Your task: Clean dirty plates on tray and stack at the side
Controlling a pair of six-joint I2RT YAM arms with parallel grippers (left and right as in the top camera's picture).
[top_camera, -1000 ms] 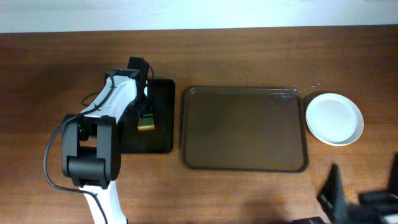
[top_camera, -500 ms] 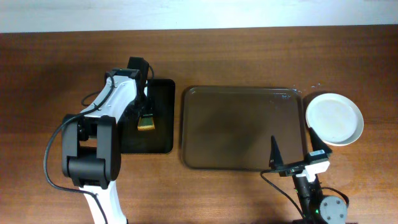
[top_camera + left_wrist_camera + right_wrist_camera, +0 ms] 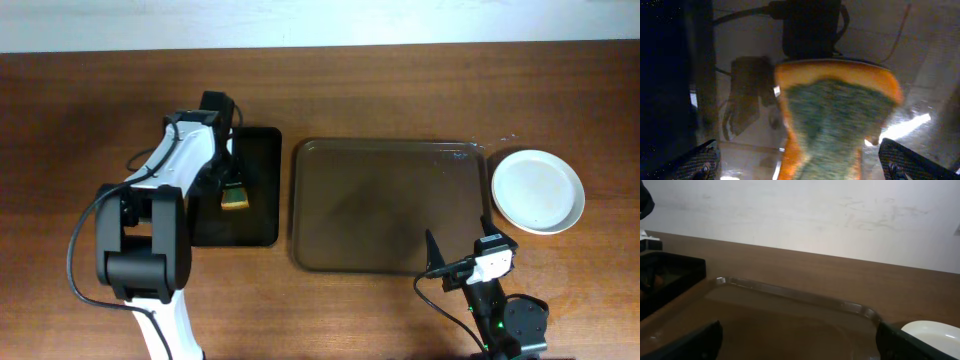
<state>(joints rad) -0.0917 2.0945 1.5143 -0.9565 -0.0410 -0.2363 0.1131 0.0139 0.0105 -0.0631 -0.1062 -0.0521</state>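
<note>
The brown tray (image 3: 392, 207) lies mid-table with nothing on it; its far rim shows in the right wrist view (image 3: 790, 292). A plain white plate (image 3: 537, 190) sits on the table right of the tray, and I cannot tell whether others lie under it. Its edge shows in the right wrist view (image 3: 935, 332). My left gripper (image 3: 232, 182) is open over a green-and-orange sponge (image 3: 234, 200), which sits between the spread fingers (image 3: 800, 167) untouched. My right gripper (image 3: 458, 262) is open and empty (image 3: 800, 345) at the tray's near right edge, facing across it.
The sponge (image 3: 835, 120) rests on a smaller black tray (image 3: 255, 190) left of the brown tray, seen also in the right wrist view (image 3: 670, 270). Bare wooden table (image 3: 400, 90) surrounds both trays. A pale wall stands behind the table.
My right arm has come into view from the lower right and moved left to the tray's near edge. The left arm and sponge have barely moved.
</note>
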